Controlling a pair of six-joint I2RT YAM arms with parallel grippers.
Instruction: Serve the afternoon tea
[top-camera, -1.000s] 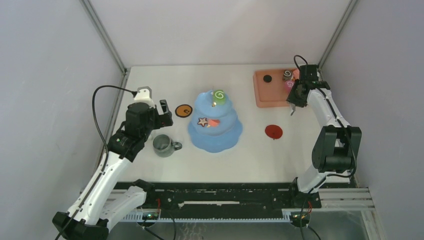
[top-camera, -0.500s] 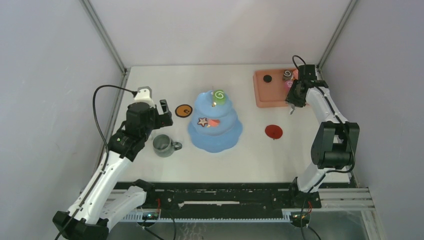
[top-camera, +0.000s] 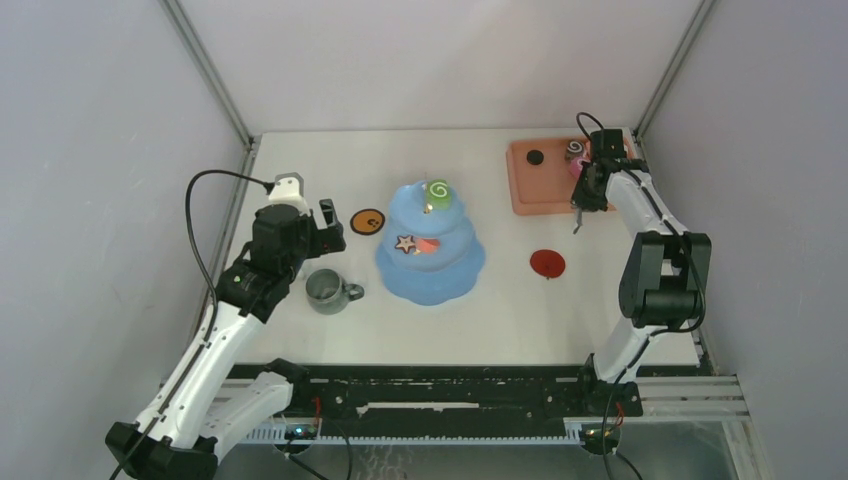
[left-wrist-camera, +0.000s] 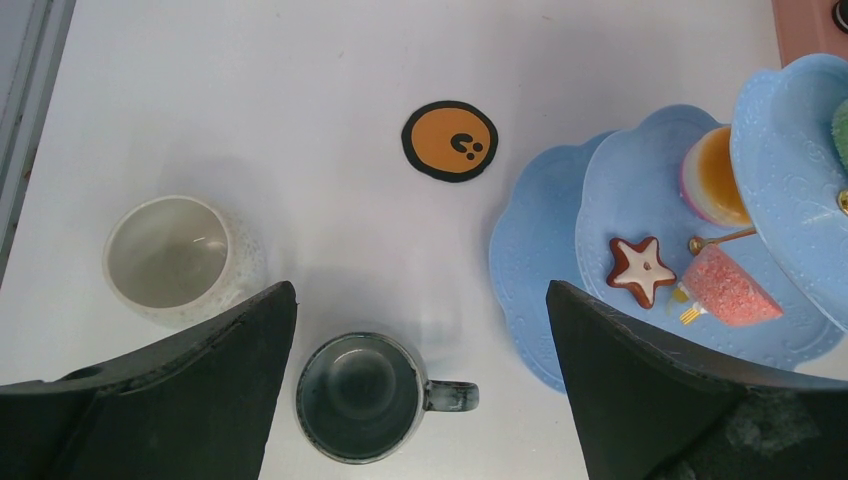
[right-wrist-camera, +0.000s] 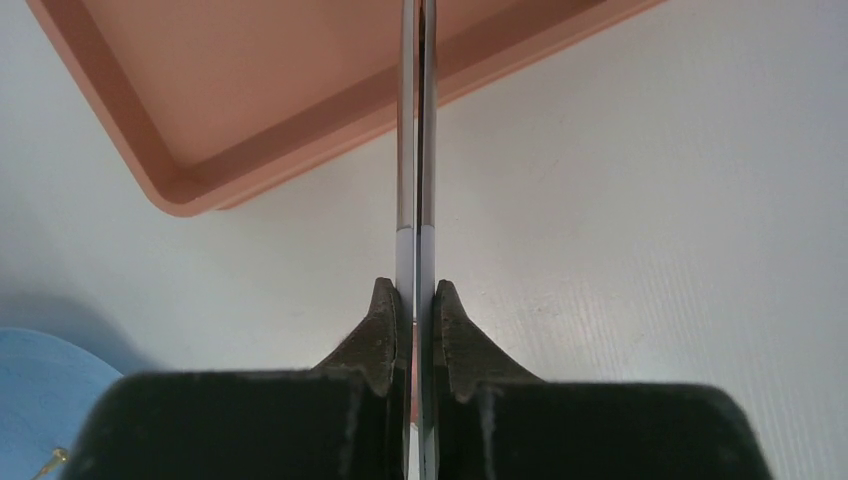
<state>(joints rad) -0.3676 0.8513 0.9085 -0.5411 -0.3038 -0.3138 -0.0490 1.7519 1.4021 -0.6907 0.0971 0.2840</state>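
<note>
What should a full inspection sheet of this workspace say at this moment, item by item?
Surface: white table, no spills seen.
Job's things: cake stand holds green swirl roll on the top tier and star cookie on the middle tier; grey-green mug and white mug stand upright left of it.
Clutter: pink tray; orange coaster; red coaster.
Grippers: left gripper open over the mugs; right gripper shut on tongs.
Cables: black cable loops free at the left.
Surroundings: grey walls.
</note>
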